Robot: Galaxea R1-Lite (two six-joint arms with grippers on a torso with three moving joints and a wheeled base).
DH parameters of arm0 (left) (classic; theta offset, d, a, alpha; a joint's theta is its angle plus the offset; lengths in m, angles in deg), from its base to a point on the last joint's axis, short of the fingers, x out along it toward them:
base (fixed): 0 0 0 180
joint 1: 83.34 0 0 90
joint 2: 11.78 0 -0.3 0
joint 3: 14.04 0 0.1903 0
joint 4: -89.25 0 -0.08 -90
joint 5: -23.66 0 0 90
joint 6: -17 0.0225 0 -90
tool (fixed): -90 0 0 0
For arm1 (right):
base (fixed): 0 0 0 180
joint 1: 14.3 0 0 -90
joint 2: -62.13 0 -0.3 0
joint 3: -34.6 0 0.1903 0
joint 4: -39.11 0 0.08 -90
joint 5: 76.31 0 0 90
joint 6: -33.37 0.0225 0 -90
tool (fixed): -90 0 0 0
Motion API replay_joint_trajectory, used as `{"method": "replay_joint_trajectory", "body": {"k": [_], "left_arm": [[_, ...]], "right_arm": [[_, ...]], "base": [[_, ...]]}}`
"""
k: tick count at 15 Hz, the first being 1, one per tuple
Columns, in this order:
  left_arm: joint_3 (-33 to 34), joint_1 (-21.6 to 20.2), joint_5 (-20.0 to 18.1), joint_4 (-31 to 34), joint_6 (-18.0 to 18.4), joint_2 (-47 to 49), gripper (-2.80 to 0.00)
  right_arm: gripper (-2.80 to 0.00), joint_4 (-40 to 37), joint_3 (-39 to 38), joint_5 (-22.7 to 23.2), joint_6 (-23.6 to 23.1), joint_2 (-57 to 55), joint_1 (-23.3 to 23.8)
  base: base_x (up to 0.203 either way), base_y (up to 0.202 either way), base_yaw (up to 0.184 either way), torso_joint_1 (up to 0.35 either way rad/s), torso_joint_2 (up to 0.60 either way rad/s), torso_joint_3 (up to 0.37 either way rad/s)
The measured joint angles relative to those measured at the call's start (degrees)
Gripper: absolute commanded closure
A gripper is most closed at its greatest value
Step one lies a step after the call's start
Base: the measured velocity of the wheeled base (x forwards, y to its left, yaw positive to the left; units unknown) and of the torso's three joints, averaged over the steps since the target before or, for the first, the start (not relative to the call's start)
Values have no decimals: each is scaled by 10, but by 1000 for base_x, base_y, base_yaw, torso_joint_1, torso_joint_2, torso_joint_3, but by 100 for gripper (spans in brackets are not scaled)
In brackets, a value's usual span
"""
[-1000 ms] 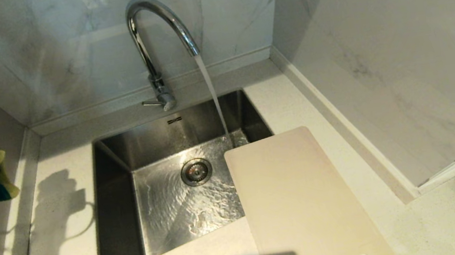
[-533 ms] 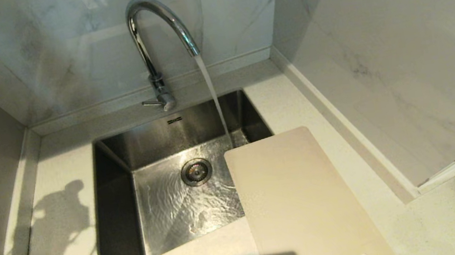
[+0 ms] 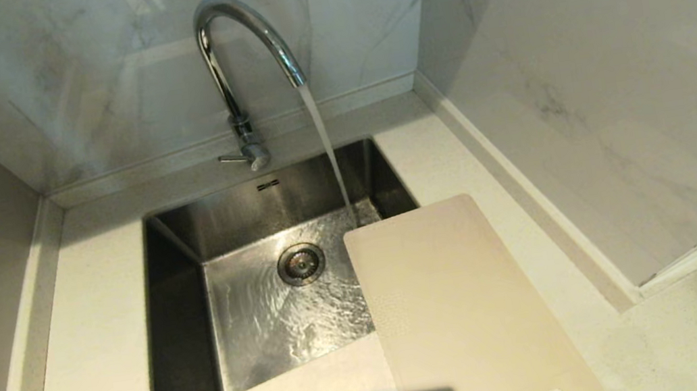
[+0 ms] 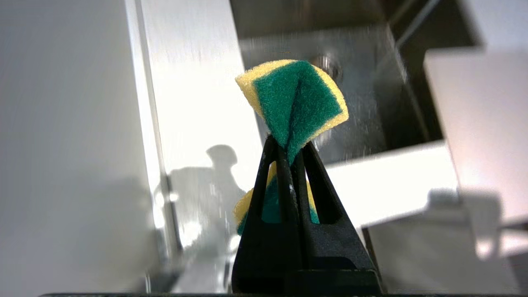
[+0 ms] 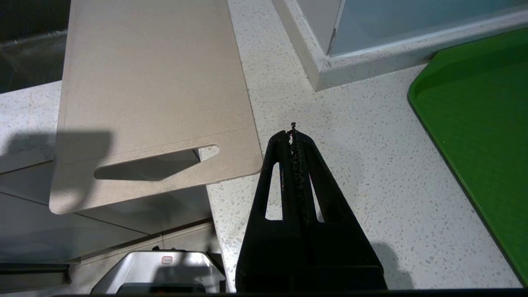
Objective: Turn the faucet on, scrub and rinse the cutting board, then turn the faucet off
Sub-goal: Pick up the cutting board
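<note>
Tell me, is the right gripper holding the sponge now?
No, the right gripper is shut on nothing above the counter; the left gripper pinches the green and yellow sponge.

left gripper [image 4: 288, 148] | jaws clamped on green-yellow sponge [image 4: 295, 99] | sink [image 4: 350, 95], cutting board [image 4: 482, 123] beyond
</note>
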Motion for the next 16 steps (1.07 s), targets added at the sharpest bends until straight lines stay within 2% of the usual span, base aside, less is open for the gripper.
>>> {"method": "replay_joint_trajectory", "body": {"k": [3, 5, 8, 12, 14, 16], "left_arm": [[117, 19, 3, -10, 2, -75, 0], [181, 26, 6, -56, -1, -99, 0], [242, 60, 5, -118, 7, -120, 0], [295, 82, 11, -121, 41, -194, 0], [322, 87, 37, -132, 70, -240, 0], [361, 89, 91, -190, 93, -261, 0]], "right_arm": [[0, 0, 0, 0, 0, 0, 0], [0, 0, 0, 0, 0, 0, 0], [0, 0, 0, 0, 0, 0, 0], [0, 0, 0, 0, 0, 0, 0], [0, 0, 0, 0, 0, 0, 0], [0, 0, 0, 0, 0, 0, 0]], "base": [[0, 0, 0, 0, 0, 0], [0, 0, 0, 0, 0, 0], [0, 0, 0, 0, 0, 0], [0, 0, 0, 0, 0, 0], [0, 0, 0, 0, 0, 0], [0, 0, 0, 0, 0, 0]]}}
